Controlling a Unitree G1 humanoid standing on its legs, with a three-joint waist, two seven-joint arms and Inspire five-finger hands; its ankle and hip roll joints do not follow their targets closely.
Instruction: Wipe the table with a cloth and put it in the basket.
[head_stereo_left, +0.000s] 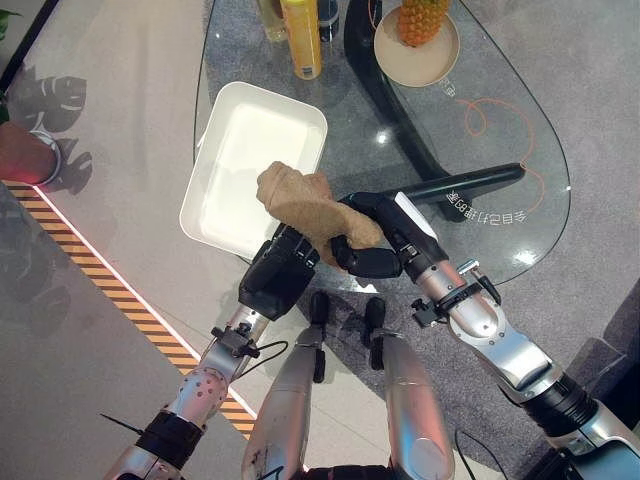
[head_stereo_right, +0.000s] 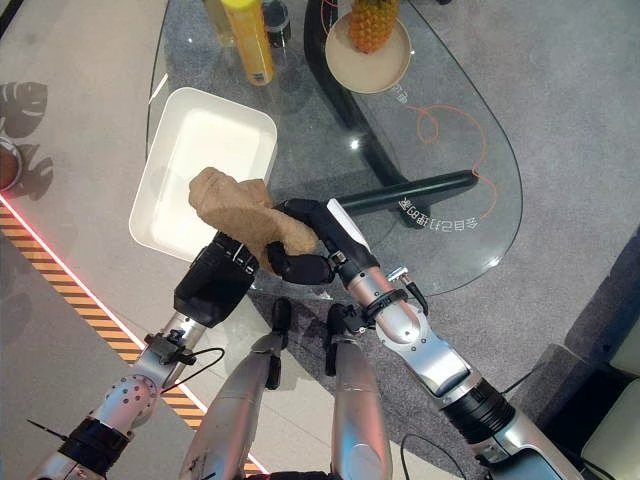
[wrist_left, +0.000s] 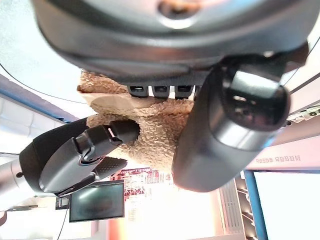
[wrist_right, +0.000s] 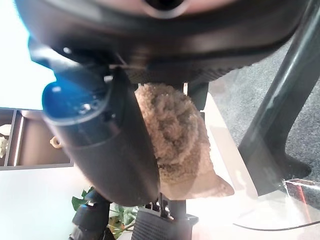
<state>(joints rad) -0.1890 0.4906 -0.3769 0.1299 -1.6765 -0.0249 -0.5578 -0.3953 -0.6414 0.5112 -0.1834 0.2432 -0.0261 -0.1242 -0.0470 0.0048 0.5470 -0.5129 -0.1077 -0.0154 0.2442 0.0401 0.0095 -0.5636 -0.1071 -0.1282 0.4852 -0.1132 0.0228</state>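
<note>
Tan cloth (head_stereo_left: 318, 205), bunched, held between both hands at the near edge of the glass table (head_stereo_left: 500, 90), just beside the white basket (head_stereo_left: 255, 165). Right hand (head_stereo_left: 375, 240) curls round it; left hand (head_stereo_left: 285, 265) sits under it. Right eye view: same, with a yellow bottle (head_stereo_right: 248, 40) and a pineapple on a plate (head_stereo_right: 370, 50) farther back. Left wrist view: thumb against the cloth, fingers nearly straight behind it. Right wrist view: thumb pressed on the cloth's fuzzy bulk.
</note>
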